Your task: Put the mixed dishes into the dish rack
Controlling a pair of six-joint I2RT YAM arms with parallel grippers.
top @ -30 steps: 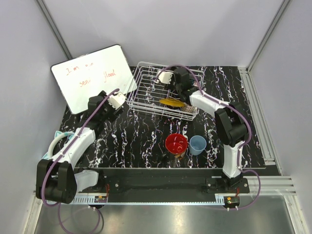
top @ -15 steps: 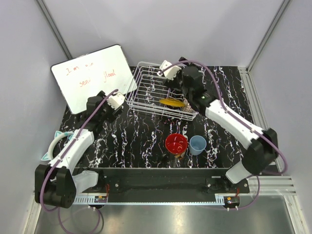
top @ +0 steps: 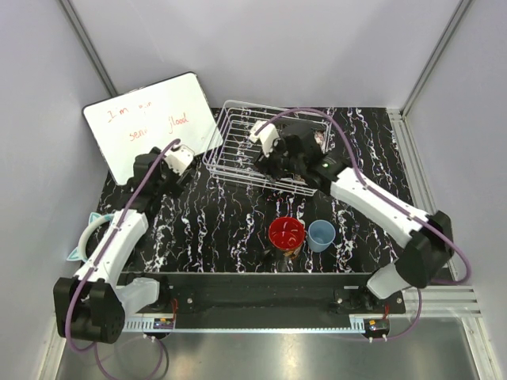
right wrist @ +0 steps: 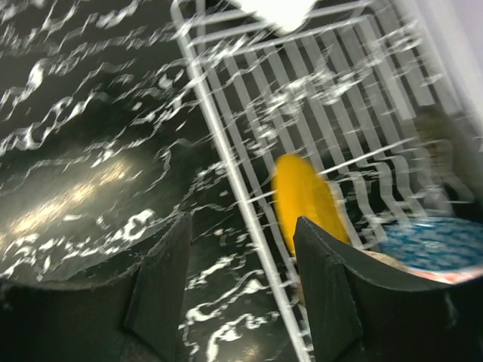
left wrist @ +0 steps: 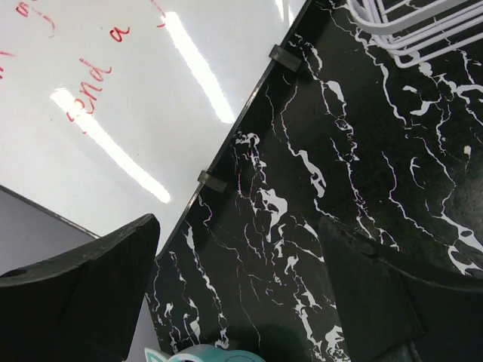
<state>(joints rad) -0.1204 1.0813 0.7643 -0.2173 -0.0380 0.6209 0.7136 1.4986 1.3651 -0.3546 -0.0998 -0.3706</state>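
Jaws of the right gripper (right wrist: 241, 280) are spread and empty; the view is blurred, so it looks mid-move. Over the last second the right arm swung from the dish rack's (top: 224, 138) far side toward its near-left, leaving the yellow-and-dark plate (right wrist: 302, 200) standing inside beside the blue patterned bowl (right wrist: 434, 245). That dish counts as loaded. The red bowl (top: 286, 233) and pale blue cup (top: 321, 235) sit on the table (top: 206, 222), outside the rack. Left gripper (left wrist: 241, 290) jaws are spread and empty, with the arm held low by the whiteboard (left wrist: 113, 113).

Right arm (top: 360, 192) swung left over dish rack (top: 234, 127), left arm (top: 127, 226) barely moved
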